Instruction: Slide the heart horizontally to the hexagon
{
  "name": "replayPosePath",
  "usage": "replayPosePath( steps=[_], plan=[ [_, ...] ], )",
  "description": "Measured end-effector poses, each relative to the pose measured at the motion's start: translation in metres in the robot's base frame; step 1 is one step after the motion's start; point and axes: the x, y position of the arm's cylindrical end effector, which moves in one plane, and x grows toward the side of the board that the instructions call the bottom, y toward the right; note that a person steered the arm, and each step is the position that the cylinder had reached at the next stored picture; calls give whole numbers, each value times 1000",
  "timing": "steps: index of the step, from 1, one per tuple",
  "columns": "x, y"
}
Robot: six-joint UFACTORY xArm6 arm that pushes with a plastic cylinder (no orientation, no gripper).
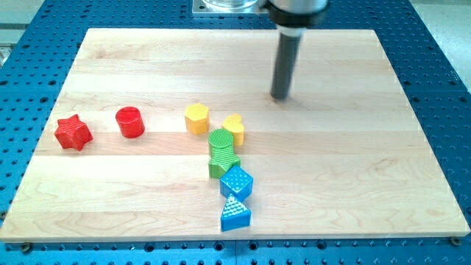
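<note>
A yellow heart block [234, 127] sits near the board's middle. A yellow hexagon block [196, 118] lies just to its left, a small gap apart. My tip [280, 96] touches the board above and to the right of the heart, well apart from it and from every block.
A green round block [221, 140] touches the heart's lower left, with a green star block [224, 163] below it, then a blue cube [237, 182] and a blue triangle [235, 214]. A red cylinder [130, 121] and red star [73, 132] lie at the left of the wooden board [353, 162].
</note>
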Motion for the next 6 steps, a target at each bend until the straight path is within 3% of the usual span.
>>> replayPosePath(
  steps=[1, 2, 3, 4, 6],
  plan=[
    [-25, -110],
    [7, -263],
    [92, -361],
    [98, -364],
    [198, -331]
  ],
)
